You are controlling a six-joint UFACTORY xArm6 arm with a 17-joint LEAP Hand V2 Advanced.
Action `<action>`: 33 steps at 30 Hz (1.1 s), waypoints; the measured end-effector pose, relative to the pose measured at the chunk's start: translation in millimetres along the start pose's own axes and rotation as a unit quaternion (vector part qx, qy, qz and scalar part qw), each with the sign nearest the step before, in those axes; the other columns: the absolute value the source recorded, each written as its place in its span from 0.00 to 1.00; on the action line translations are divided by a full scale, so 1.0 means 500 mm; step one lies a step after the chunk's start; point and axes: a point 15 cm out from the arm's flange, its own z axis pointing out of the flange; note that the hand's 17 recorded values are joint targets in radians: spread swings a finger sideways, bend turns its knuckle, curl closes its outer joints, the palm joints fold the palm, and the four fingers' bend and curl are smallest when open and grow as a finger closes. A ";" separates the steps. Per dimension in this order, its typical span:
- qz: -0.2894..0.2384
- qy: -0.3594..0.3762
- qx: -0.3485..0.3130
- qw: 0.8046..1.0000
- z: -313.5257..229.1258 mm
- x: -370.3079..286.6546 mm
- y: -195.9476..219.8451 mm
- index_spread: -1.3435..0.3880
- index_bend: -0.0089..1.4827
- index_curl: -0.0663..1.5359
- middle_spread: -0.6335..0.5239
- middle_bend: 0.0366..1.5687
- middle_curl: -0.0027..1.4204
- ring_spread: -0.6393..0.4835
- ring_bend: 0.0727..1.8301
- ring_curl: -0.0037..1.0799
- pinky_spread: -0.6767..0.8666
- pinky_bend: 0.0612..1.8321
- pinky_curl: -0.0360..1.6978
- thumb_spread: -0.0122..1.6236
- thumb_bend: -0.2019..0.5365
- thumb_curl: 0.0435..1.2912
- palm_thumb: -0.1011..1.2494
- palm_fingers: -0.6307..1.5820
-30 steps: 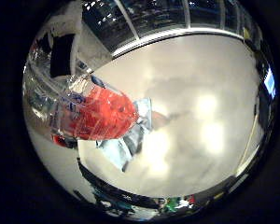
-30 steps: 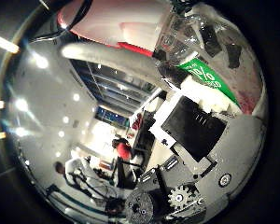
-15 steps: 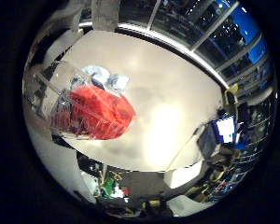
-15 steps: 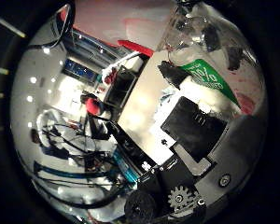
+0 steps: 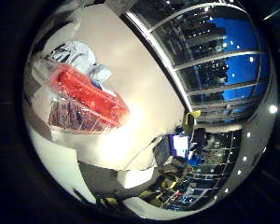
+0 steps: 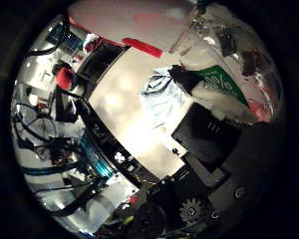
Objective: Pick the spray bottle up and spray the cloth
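A clear spray bottle (image 5: 88, 100) with red liquid lies close against my palm, and its green-labelled upper part (image 6: 222, 84) shows in the thumb side view. My hand (image 6: 209, 144) is shut on it, with black and white fingers curled round the bottle. The bottle's white head with a red nozzle (image 6: 142, 46) reaches out over the table. A crumpled pale blue cloth (image 6: 162, 97) lies on the light table (image 5: 140, 79), just beyond the bottle. The cloth (image 5: 79, 53) also shows past the bottle's end in the little finger side view.
A black box (image 6: 97, 59) stands at the table's edge beside a red object (image 6: 65, 77). Beyond the table are desks with a lit monitor (image 5: 179, 144) and tall dark windows (image 5: 214, 56). Teal machine parts (image 6: 97, 164) sit near the table's other edge.
Both views have swung round, so my hand has turned with the bottle still in it. The cloth now appears in the thumb side view, below the bottle's head.
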 end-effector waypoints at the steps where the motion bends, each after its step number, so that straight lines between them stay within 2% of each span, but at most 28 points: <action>1: -0.003 0.015 0.002 1.000 -0.002 0.001 -0.009 0.63 0.74 0.66 0.43 0.89 0.56 0.35 0.72 0.82 0.34 0.51 0.89 0.15 0.24 0.70 0.87 0.77; 8: -0.022 0.058 0.020 0.998 -0.005 -0.026 -0.059 0.63 0.74 0.66 0.43 0.88 0.56 0.34 0.72 0.83 0.34 0.51 0.89 0.14 0.25 0.70 0.86 0.77; 19: -0.042 0.052 0.011 0.998 0.087 -0.107 -0.053 0.63 0.74 0.66 0.43 0.88 0.56 0.34 0.71 0.84 0.34 0.50 0.89 0.12 0.24 0.71 0.86 0.77; 33: -0.042 0.069 0.011 0.997 0.083 -0.074 -0.047 0.63 0.74 0.66 0.43 0.88 0.57 0.34 0.71 0.84 0.34 0.50 0.88 0.12 0.24 0.71 0.86 0.78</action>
